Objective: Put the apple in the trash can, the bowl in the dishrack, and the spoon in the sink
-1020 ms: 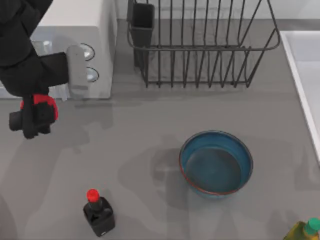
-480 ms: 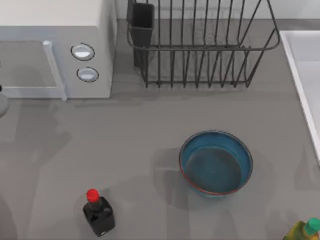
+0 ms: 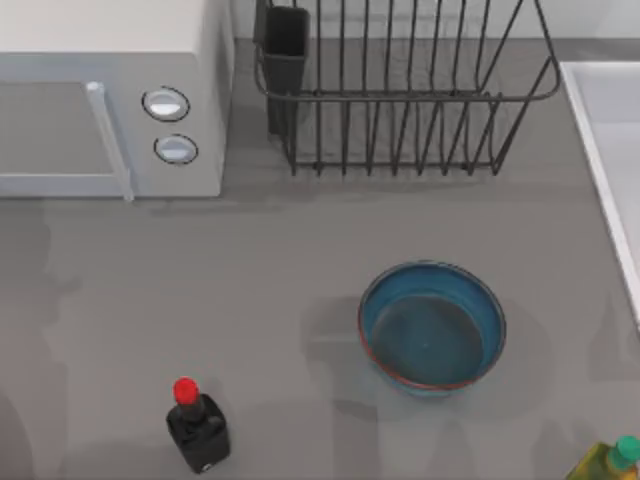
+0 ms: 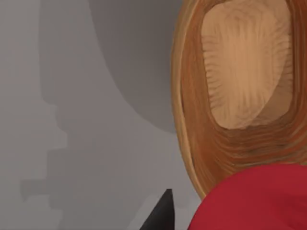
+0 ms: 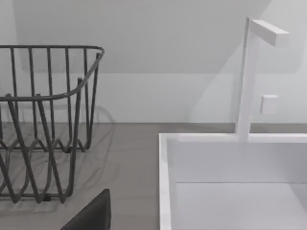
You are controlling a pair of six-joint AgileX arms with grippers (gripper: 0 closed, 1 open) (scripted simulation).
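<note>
On the worktop's right half, nearer the front edge than the back, the bowl (image 3: 432, 328) sits upright and well apart from everything else. The dishrack (image 3: 400, 95) stands along the back edge, its dark utensil cup (image 3: 286, 45) at the rack's left end, just beside the white microwave (image 3: 110, 100) that takes up the back left corner. The sink (image 3: 605, 150) runs down the right edge, and the right wrist view shows its pale rim close to the rack, with a white faucet (image 5: 244, 81) rising behind the basin. A dark bottle with a red cap (image 3: 197, 425) stands near the front edge on the left, and a yellow-green bottle (image 3: 610, 460) pokes in at the front right corner. The left gripper (image 4: 206, 218) has the apple (image 4: 254, 199) clamped against its dark finger, and in its wrist view the apple hangs over the open mouth of the trash can (image 4: 187, 96), a round wooden one. The right gripper (image 5: 91, 215) hangs near the sink and the rack; whether it is open or closed, I can't tell.
</note>
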